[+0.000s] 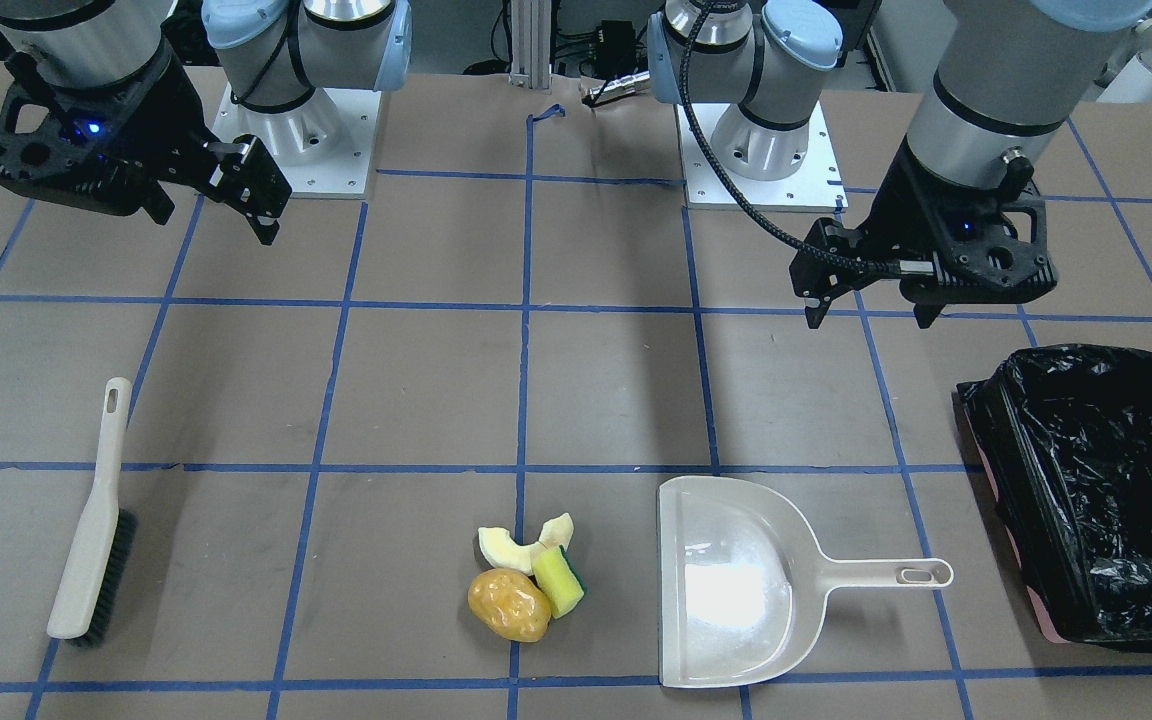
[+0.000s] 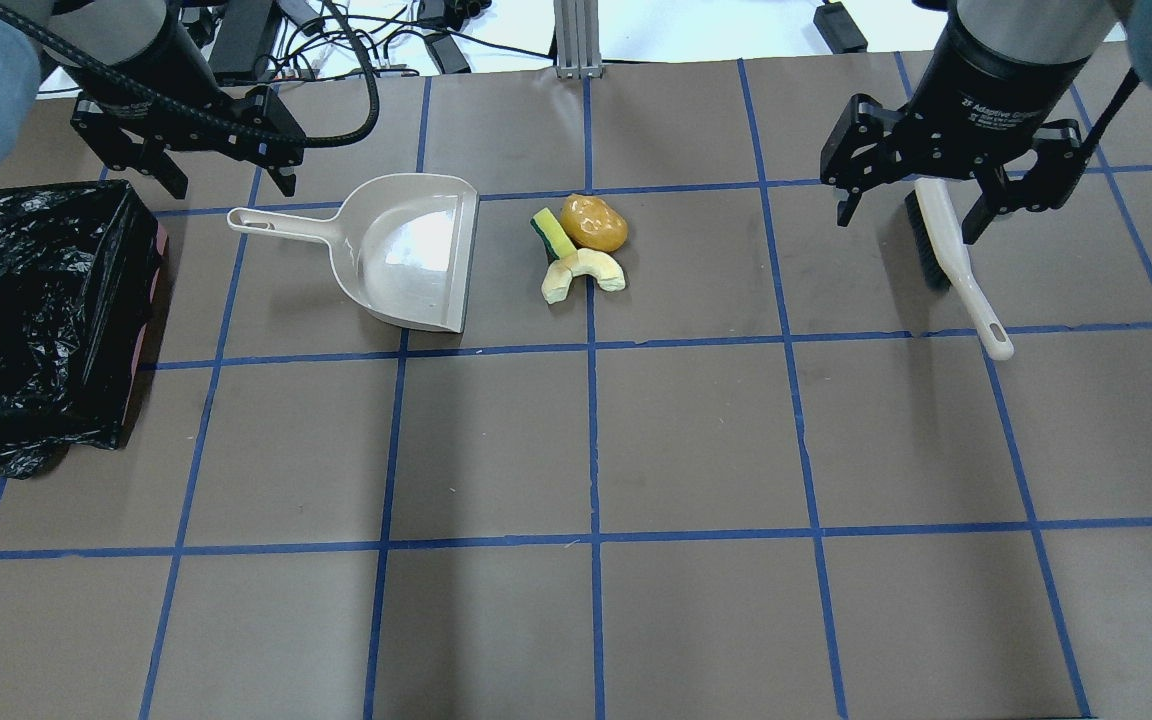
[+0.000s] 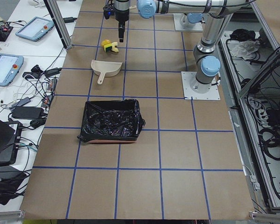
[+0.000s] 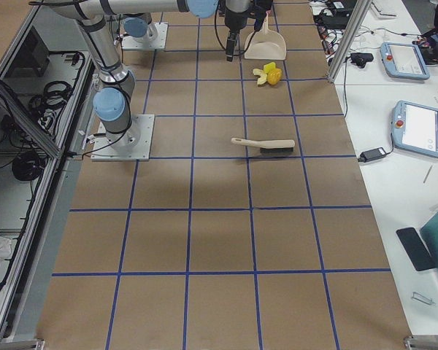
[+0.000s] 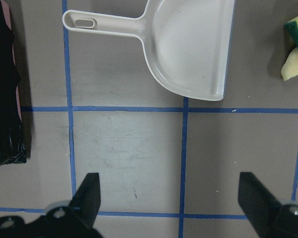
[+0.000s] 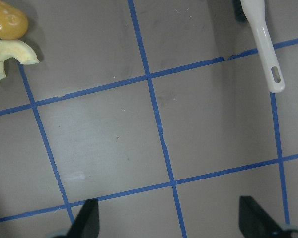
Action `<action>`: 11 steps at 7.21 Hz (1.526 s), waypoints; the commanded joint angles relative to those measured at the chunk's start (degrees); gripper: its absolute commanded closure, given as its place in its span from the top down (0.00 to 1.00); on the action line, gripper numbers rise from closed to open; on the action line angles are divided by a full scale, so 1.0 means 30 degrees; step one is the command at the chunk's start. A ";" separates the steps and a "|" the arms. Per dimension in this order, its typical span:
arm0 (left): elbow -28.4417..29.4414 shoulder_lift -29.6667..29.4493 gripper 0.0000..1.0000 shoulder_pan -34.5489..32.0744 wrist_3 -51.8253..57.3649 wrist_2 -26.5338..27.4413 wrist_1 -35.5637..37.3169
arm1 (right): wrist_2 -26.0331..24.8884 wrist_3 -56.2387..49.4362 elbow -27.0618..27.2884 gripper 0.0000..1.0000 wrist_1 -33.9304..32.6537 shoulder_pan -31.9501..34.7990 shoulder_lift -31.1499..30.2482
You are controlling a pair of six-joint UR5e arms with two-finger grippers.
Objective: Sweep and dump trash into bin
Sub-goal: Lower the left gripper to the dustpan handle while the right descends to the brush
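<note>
A: So how far along is the sweeping?

B: Hardly started, by my reading. The trash (image 1: 536, 585) sits in one small heap just beside the open mouth of the dustpan (image 1: 736, 590), not touching it: a yellow lump (image 1: 509, 605), a sponge (image 1: 558, 582) and two peel slices (image 1: 504, 547). Nothing is inside the dustpan.

A: And the bin (image 2: 36, 300)?

B: Off past the dustpan's handle end, apart from it, lined with a black bag. I see no trash in it (though the folds are dark, so I wouldn't swear to the bottom).

A: Are the claws holding anything?

B: No. The left claw (image 2: 231, 185) hangs above the table (image 2: 576, 450) near the dustpan's handle, jaws spread wide, nothing between them; its wrist view shows both fingers (image 5: 89, 193) far apart over bare table. The right claw (image 2: 906, 225) is well away from the dustpan, on the far side of the trash, up over bare table to the side of the brush (image 2: 976, 300), also spread wide and clear of it.

A: So what's left?

B: Everything, I think. The brush lies flat and ungrasped, the dustpan lies flat too. I'd expect one claw to take the brush, the other the dustpan handle, then the heap pushed in, then carried over and tipped into the bin.
</note>
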 commanded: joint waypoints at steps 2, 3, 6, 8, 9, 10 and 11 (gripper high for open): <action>0.0046 -0.0168 1.00 0.0000 0.0400 -0.0011 0.0063 | -0.0090 -0.0142 0.0000 1.00 -0.0035 -0.0059 0.0034; 0.0018 -0.0227 0.98 0.0058 0.2519 -0.0011 0.0788 | -0.0033 0.0032 0.0000 1.00 -0.0180 -0.0059 0.0005; -0.0070 -0.0286 0.97 0.0555 1.0927 0.0105 0.1383 | -0.0178 -0.0112 0.0030 1.00 -0.0063 -0.0263 0.0122; -0.0187 -0.1190 0.97 0.2161 1.5930 -0.0301 0.1323 | -0.0559 -0.2815 0.0233 1.00 -0.0006 -0.1922 0.0152; -0.0420 -0.1746 0.98 0.2197 1.9468 -0.0275 0.1642 | -0.0530 -0.4926 0.0873 1.00 -0.0238 -0.3094 0.0123; -0.0422 -0.2215 1.00 0.2226 2.2404 -0.0245 0.1877 | -0.0559 -0.6803 0.1546 1.00 -0.1052 -0.4179 0.0151; -0.0364 -0.2626 1.00 0.2343 2.5421 -0.0100 0.1880 | -0.0530 -0.8852 0.2423 1.00 -0.2076 -0.5234 0.0152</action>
